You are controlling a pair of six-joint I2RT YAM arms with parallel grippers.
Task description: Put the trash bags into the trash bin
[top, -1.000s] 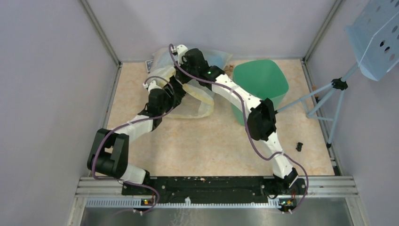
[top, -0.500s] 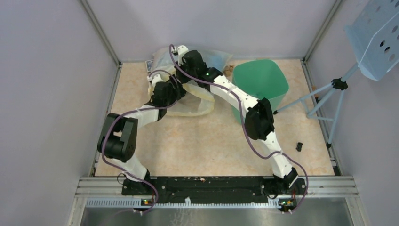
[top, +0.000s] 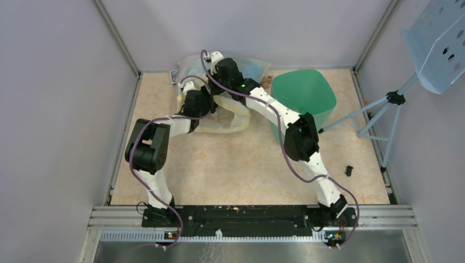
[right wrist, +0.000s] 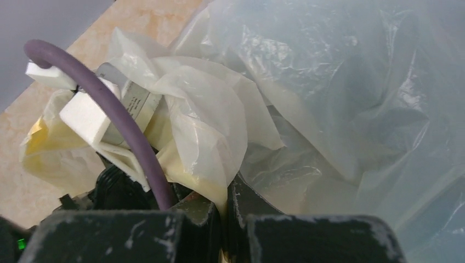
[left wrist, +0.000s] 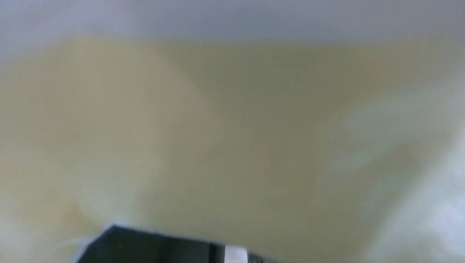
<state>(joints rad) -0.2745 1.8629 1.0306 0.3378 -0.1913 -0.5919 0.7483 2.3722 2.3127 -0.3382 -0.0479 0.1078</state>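
No black trash bags show in any view. The mint-green trash bin stands upright at the back right of the table, with nothing showing in its mouth. Left of it lies a large translucent yellowish bag. My right gripper is shut on a fold of that bag's film, over the bag's far side. My left gripper is pushed into the bag's left folds. Its wrist view is filled by blurred yellowish film, and its jaws are partly hidden.
A pale blue perforated tray on a tripod stands at the right edge. A small black object lies on the table near the right arm. A dark blue item sits at the back left beside the bag. Walls close in on three sides.
My left arm has reached further back, and its gripper has gone from the bag's near left edge into its folds. The right arm has stayed put, holding the film.
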